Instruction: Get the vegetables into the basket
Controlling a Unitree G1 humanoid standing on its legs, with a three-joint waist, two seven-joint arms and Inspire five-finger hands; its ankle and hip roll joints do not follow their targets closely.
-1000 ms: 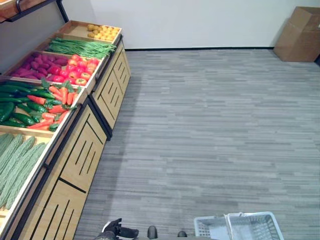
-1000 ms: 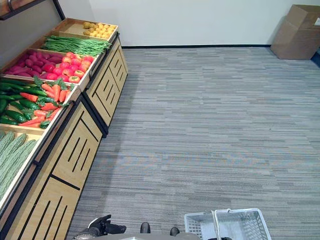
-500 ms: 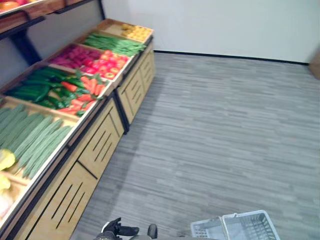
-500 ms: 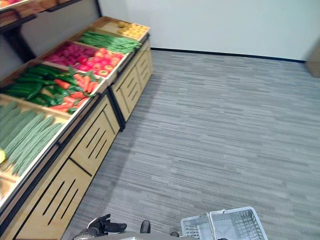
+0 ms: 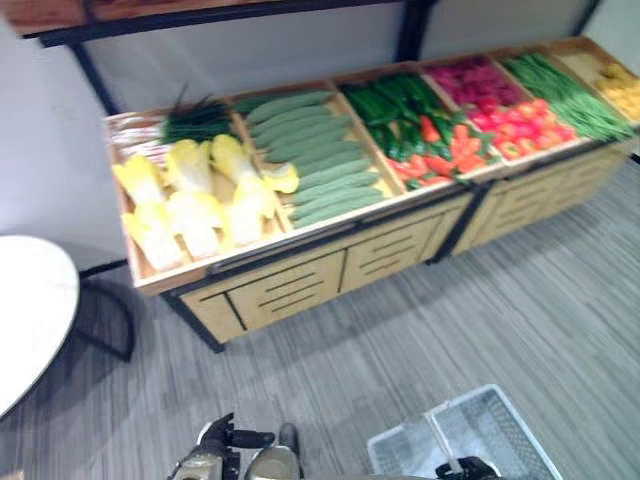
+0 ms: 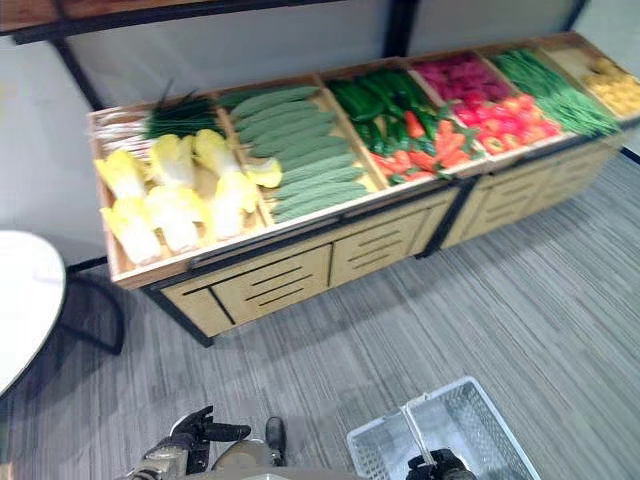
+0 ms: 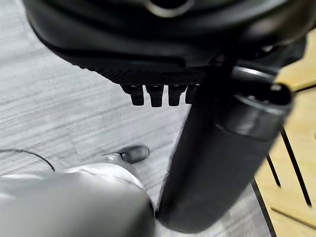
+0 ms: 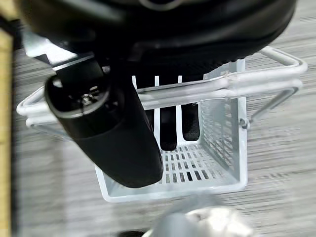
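Note:
A long wooden stand (image 6: 300, 275) runs across the far side and bears the vegetables: yellow cabbages (image 6: 170, 195), cucumbers (image 6: 300, 160), green peppers with carrots (image 6: 400, 125), tomatoes (image 6: 510, 118) and green beans (image 6: 555, 85). My right hand (image 6: 440, 465) hangs low at the near right, shut on the handle (image 8: 256, 81) of a white mesh basket (image 6: 470, 420). The basket's floor (image 8: 197, 168) is bare. My left hand (image 6: 190, 440) hangs low at the near left, away from the stand, fingers relaxed and holding nothing.
A round white table (image 6: 25, 300) on dark legs stands at the left, beside the end of the stand. Grey striped floor (image 6: 420, 320) lies between me and the stand. A dark shelf (image 6: 200, 12) runs above the crates.
The camera has swung left, so the stand now lies across the top, with cabbages and the white table in sight. Both hands stay low; the basket stays in my right hand.

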